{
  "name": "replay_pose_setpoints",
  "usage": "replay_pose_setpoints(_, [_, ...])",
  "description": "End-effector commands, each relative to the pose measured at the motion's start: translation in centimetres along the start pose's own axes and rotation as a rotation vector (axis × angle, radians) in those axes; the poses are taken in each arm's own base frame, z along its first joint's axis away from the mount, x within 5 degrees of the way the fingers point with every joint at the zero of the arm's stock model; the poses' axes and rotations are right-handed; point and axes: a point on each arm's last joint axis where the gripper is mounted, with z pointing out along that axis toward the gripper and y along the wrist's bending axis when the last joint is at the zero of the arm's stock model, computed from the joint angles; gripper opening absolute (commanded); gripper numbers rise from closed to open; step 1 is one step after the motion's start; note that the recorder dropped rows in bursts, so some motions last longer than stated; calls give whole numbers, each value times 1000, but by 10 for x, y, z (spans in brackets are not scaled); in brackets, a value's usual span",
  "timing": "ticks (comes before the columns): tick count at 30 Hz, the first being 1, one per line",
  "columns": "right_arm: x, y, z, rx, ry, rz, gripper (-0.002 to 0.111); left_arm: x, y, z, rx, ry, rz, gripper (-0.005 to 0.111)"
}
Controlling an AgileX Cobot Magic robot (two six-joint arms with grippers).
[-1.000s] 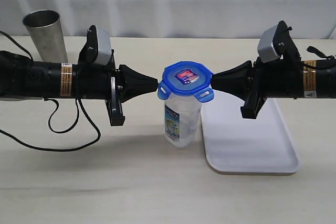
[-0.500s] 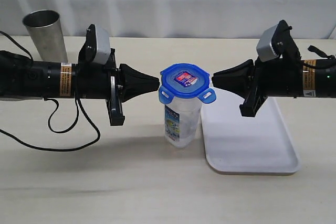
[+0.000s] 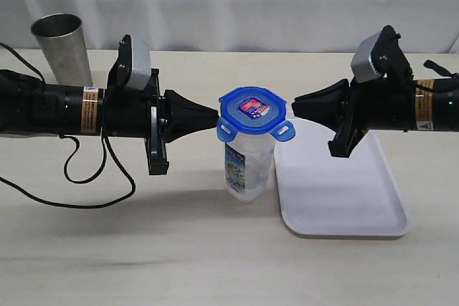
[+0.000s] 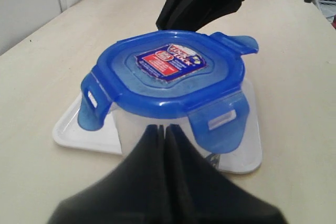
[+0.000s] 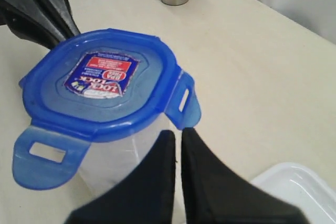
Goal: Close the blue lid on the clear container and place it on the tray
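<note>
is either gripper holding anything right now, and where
Nothing is held: left gripper and right gripper are shut empty, tips flanking the blue lid on the clear container.

The blue lid (image 3: 252,111) is glossy blue with a red-and-blue sticker on top. Under it, the clear container (image 3: 247,166) carries a blue, green and white label. Beside the container, the tray (image 3: 344,206) is plain white and the surface (image 3: 179,249) pale beige.

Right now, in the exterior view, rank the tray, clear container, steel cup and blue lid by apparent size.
1. tray, clearly largest.
2. clear container and steel cup: alike; the cup stands farther back, so unranked.
3. blue lid: flattest, though wider than the container.
</note>
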Motion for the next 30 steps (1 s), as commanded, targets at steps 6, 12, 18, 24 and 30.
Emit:
replay_pose_setpoints(6, [-54, 28, -34, -48, -155, 10, 4, 10, 6, -1, -74, 116, -8, 0])
replay_pose_setpoints(12, [-58, 62, 3, -30, 8, -58, 4, 12, 7, 0, -78, 132, -25, 0])
replay_pose_setpoints(18, [-51, 67, 19, -12, 72, -52, 4, 12, 7, -1, -81, 135, -25, 0])
replay_pose_setpoints(24, [-43, 65, 23, -14, 113, -64, 4, 12, 7, -1, -81, 135, -25, 0])
replay_pose_setpoints(30, [-43, 65, 23, -14, 113, -64, 4, 12, 7, -1, -80, 135, -23, 0])
